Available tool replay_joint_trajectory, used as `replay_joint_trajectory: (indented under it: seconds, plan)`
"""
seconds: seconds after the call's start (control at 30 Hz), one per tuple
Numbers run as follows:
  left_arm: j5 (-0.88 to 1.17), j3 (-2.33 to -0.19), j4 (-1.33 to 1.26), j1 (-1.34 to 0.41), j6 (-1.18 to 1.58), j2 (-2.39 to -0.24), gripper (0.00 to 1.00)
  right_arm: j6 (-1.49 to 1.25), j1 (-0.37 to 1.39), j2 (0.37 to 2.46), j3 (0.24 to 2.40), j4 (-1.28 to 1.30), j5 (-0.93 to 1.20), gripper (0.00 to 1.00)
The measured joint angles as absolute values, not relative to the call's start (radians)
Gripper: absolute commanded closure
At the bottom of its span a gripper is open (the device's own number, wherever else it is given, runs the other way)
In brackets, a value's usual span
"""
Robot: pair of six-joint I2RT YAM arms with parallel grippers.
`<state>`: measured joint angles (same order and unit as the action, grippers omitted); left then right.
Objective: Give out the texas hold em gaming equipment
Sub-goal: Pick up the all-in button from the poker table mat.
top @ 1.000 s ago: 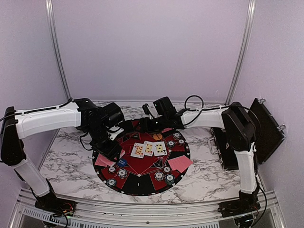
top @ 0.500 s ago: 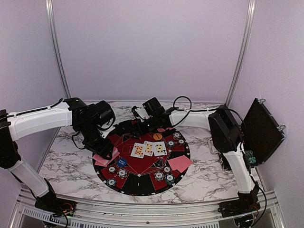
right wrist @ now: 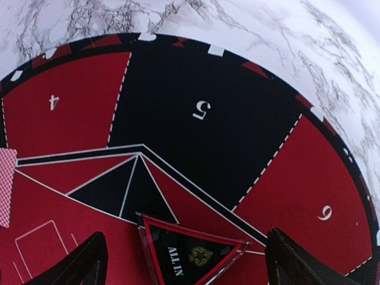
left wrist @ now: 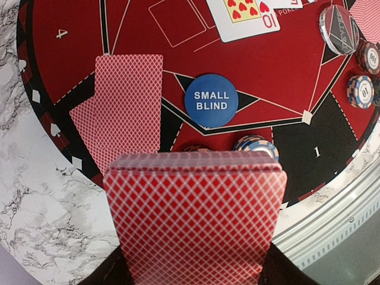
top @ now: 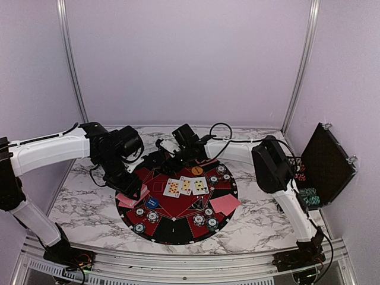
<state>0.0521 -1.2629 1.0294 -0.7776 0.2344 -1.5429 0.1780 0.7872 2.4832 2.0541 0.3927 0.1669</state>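
Shifted further left within the last second, the right arm [top: 237, 148] now reaches over the far rim of the mat [top: 175, 240]. The deck of red-backed cards [left wrist: 196, 214] sits clamped in the left hand [top: 129, 189], low over the mat's left edge. 2 face-down cards [left wrist: 122, 113] lie at seat 3, beside the blue SMALL BLIND marker [left wrist: 211, 100]. The right hand [right wrist: 185, 240] gapes wide and grips nothing, its fingers straddling the ALL IN triangle [right wrist: 193, 255] without touching it. Seat 5 [right wrist: 202, 119] lies bare and looks next for cards. The deck wants holding level so that only the top card slides off. Only the right wrist view shows that bare seat close up. Only the top view shows the chips [top: 307, 197] in the case on the marble desk [top: 83, 205].
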Motion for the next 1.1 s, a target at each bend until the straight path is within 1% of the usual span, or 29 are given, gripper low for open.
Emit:
replay_joint_trajectory:
  seconds: [0.33,0.5,1.1]
  plan:
    - [0.053,-1.263,1.029,-0.777,0.231,-1.543,0.48,0.227,0.752,2.521,2.072,0.420,0.204,0.10]
    - [0.054,-1.263,1.029,-0.777,0.227,-1.543,0.47,0.245,0.748,2.553,2.127,0.433,0.221,0.12]
    - [0.056,-1.263,1.029,-0.777,0.223,-1.543,0.47,0.223,0.754,2.569,2.143,0.426,0.207,0.32]
